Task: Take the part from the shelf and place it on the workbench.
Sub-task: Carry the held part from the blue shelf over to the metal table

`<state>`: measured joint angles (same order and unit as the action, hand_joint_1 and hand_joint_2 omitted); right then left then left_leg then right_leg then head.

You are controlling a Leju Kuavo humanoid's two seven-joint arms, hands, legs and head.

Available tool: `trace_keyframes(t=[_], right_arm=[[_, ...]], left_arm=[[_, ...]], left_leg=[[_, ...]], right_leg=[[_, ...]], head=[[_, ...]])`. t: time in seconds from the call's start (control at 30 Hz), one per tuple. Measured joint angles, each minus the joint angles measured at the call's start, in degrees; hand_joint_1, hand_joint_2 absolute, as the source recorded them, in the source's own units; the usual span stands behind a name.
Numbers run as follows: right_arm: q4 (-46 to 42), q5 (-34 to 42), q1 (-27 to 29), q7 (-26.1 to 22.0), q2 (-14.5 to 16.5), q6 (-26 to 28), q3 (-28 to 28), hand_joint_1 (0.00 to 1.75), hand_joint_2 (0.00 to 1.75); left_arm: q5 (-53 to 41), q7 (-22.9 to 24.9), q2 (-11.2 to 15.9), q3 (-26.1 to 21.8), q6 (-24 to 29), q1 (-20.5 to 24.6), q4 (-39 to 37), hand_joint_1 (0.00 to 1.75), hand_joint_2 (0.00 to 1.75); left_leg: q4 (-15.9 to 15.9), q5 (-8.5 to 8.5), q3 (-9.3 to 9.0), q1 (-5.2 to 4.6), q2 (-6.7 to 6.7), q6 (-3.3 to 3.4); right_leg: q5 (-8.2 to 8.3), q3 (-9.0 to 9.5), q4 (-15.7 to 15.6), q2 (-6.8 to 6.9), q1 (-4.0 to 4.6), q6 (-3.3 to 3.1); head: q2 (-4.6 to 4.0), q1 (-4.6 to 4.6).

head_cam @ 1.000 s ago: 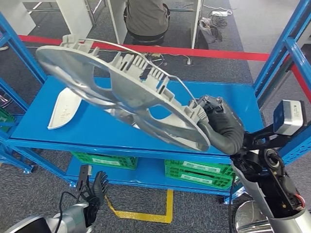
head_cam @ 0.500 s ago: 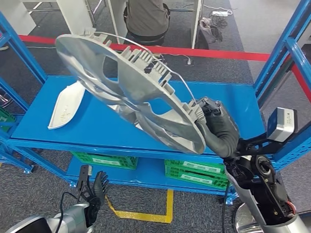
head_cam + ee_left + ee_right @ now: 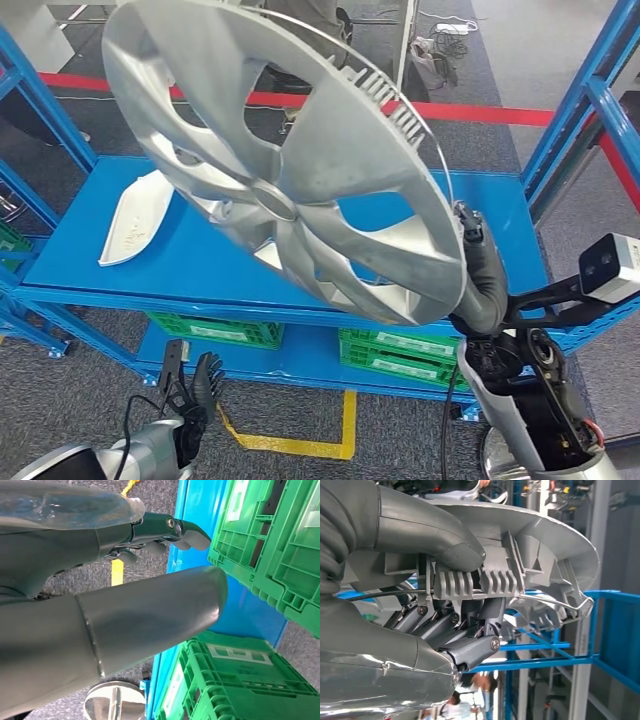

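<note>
The right hand [image 3: 477, 262] grips the rim of the part [image 3: 279, 165], a silver wheel cover held tilted in the air above the blue shelf [image 3: 498, 215]; the cover hides most of the fingers in the head view and its top edge is cut off. The left hand [image 3: 189, 395] hangs low holding nothing, fingers loosely apart. A white piece [image 3: 136, 220] lies on the shelf

Silver arms, black cable at each; right hand [image 3: 477, 280] in grey ribbed cover — left hand [image 3: 190, 393] with dark fingers.
</note>
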<state>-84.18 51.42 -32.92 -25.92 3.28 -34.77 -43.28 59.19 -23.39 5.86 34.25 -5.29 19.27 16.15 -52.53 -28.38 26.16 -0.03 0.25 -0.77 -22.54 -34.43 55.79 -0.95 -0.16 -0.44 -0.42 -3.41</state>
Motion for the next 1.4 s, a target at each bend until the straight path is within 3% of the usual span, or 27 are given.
trace_keyframes(t=[0.9, 1.03, 1.13, 1.2, 1.27, 1.3, 1.33, 1.4], right_arm=[[1.5, -1.9, 0.0, 0.7, 0.4, 0.8, 0.7, 1.75, 1.75], [1.6, -1.9, 0.0, 0.7, 0.6, 0.8, 0.7, 1.75, 1.75], [1.7, -2.0, 0.0, 0.7, 0.9, 0.8, 0.8, 1.75, 1.75], [1.8, -2.0, -0.1, 0.7, 0.9, 0.8, 0.8, 1.75, 1.75], [2.0, -2.1, -0.1, 0.8, 0.9, 0.7, 0.8, 1.75, 1.75], [2.1, -2.1, 0.0, 0.8, 0.9, 0.6, 0.8, 1.75, 1.75], [2.3, -2.2, 0.1, 0.9, 0.9, 0.5, 0.8, 1.75, 1.75], [2.5, -2.3, 0.1, 1.0, 0.9, 0.5, 0.8, 1.75, 1.75]], left_arm=[[0.0, 0.0, 0.0, 0.0, 0.0, 0.0, 0.0, 0.0, 0.0], [0.0, 0.0, 0.1, 0.0, 0.0, 0.0, 0.0, 0.0, 0.0], [0.0, 0.0, 0.0, 0.0, 0.0, 0.1, 0.0, 0.0, 0.0], [0.0, 0.1, -0.1, 0.0, 0.0, 0.1, 0.0, 0.0, 0.0], [-0.1, 0.2, -0.1, 0.0, 0.1, 0.1, 0.0, 0.0, 0.0], [-0.1, 0.2, -0.1, 0.0, 0.2, 0.0, 0.0, 0.0, 0.0], [-0.1, 0.2, -0.1, 0.0, 0.3, 0.0, 0.0, 0.0, 0.0], [-0.2, 0.2, -0.1, 0.0, 0.5, 0.0, 0.0, 0.0, 0.0]], left_leg=[[0.0, 0.0, 0.0, 0.0, 0.0, 0.0], [-0.4, 0.09, 0.39, -0.22, -0.02, 0.64], [2.1, 1.53, -0.64, 0.2, -0.02, 1.35], [3.6, 2.33, -1.37, 0.56, -0.11, 1.48], [3.6, 2.35, -1.44, 0.63, -0.4, 1.48], [3.5, 2.23, -1.48, 0.68, -0.64, 1.37], [3.3, 2.03, -1.54, 0.8, -0.98, 1.18], [2.5, 1.21, -1.74, 1.24, -1.8, 0.53]], right_leg=[[0.0, 0.0, 0.0, 0.0, 0.0, 0.0], [0.48, 0.02, -0.5, 0.02, -0.35, 0.67], [0.44, -0.13, -1.0, 0.15, -0.17, 1.33], [-2.05, -2.35, 3.7, 0.3, -0.22, 1.74], [-4.91, -6.08, 11.8, 0.4, -0.53, 2.22], [-5.13, -7.27, 14.2, 0.43, -0.7, 2.43], [-4.28, -7.46, 14.3, 0.45, -0.9, 2.62], [-0.46, -4.62, 8.0, 0.15, -1.31, 3.02]], head=[[0.0, -0.01], [0.0, -0.17], [0.0, -0.2], [0.0, 0.2], [0.0, 0.51], [0.0, 0.56], [0.0, 0.58], [0.0, 0.61]])
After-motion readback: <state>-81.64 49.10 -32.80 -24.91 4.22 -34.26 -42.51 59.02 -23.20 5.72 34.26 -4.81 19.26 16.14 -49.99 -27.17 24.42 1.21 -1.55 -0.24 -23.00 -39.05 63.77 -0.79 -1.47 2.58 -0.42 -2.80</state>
